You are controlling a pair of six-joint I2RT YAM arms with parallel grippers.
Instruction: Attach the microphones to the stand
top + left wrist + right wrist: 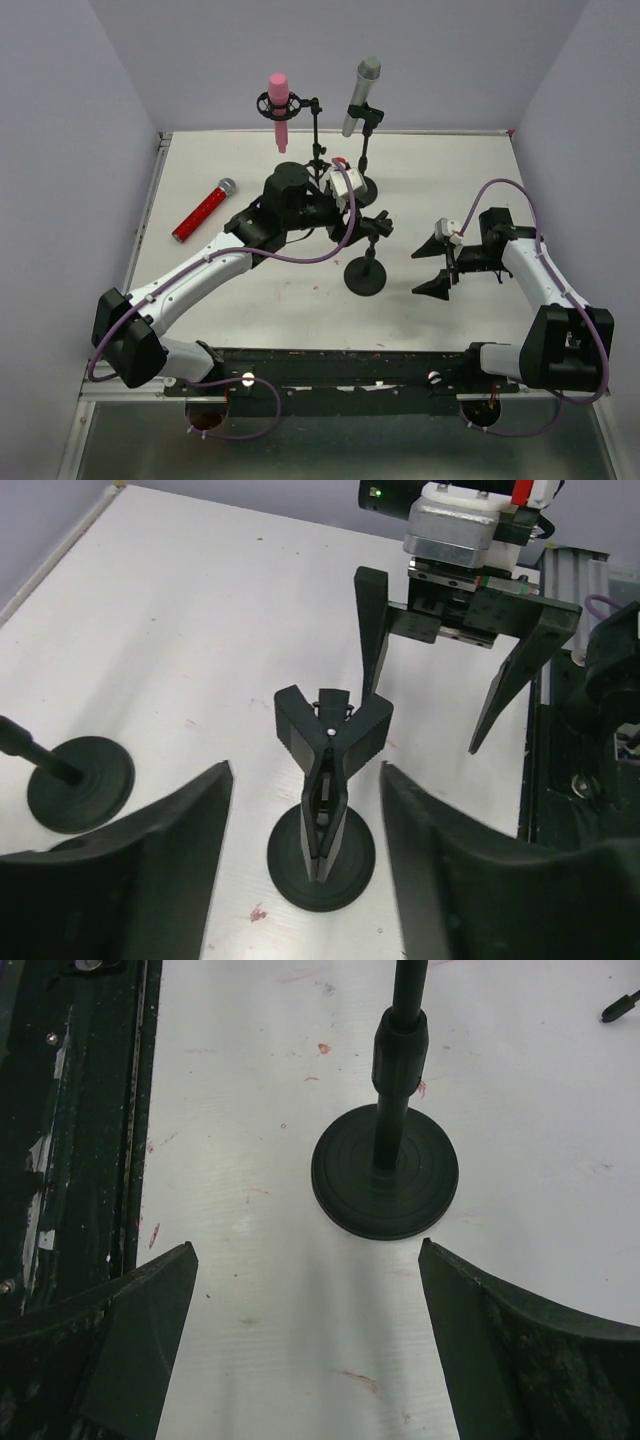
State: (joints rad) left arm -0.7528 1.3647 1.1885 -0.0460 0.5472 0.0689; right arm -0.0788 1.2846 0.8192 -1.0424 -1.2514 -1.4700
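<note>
Top external view, and at the near edge both arms reach out over the white table [270,310]. On the right, the right gripper [433,266] hangs with its jaws spread wide and nothing in them. The right wrist view confirms it: bare tabletop between the two dark fingers [130,1330], and just beyond them the round base and pole of the empty stand [385,1175]. The left wrist view looks down past the left gripper [305,775], which is released too. Its jaws stand apart on either side of that stand's spring clip [330,742] without touching it, and the clip holds nothing. Over on the left, the red microphone [203,212] lies flat on the table with its silver mesh head pointing far-right, well apart from every stand and from both grippers. At the far edge two microphones are already mounted. The pink microphone [279,96] sits upright in a ring mount on the left stand [318,140], and the silver-grey microphone [360,95] tilts in the clip of the right stand [365,150].
</note>
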